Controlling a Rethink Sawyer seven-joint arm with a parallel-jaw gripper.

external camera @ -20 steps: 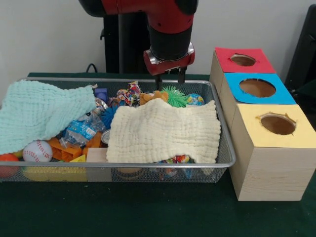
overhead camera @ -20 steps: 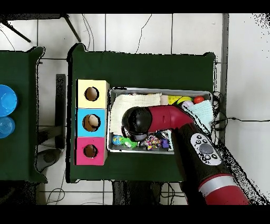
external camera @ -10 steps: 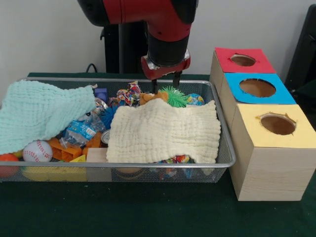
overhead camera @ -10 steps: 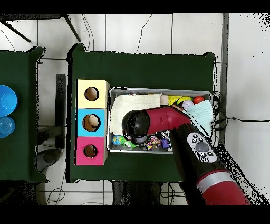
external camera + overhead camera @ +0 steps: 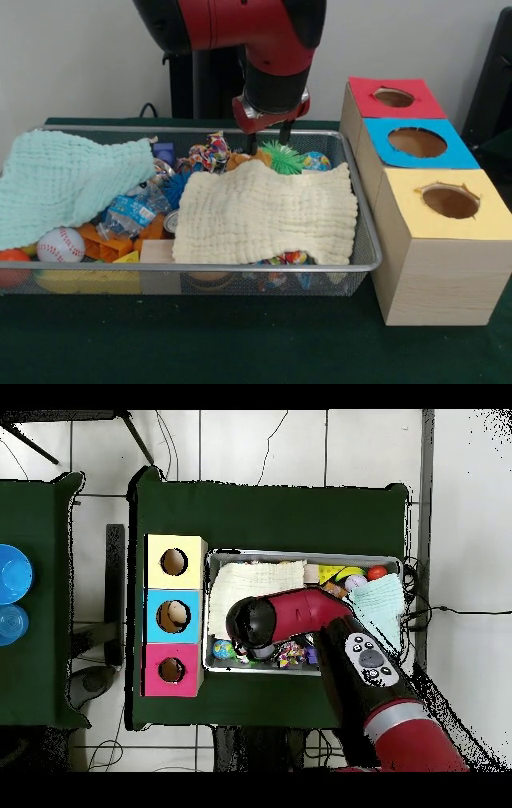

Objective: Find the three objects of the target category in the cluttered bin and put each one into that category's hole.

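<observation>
Our gripper [image 5: 268, 141] hangs with fingers parted and empty, above where a brown toy and a green spiky toy [image 5: 282, 155] meet at the bin's [image 5: 364, 232] far edge; we should lower straight, close gently, then carry toward the hole [image 5: 394, 98] off to one side.

Cream cloth [image 5: 266, 211] and mint cloth [image 5: 68, 184] blanket the bin [image 5: 364, 264]; toys in the back, middle and front still lie uncovered.

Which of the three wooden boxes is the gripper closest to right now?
The red-faced box, the far one of the row beside the bin. The gripper hangs over the bin's far end near it; the blue-faced and yellow-faced boxes sit farther forward.
</observation>
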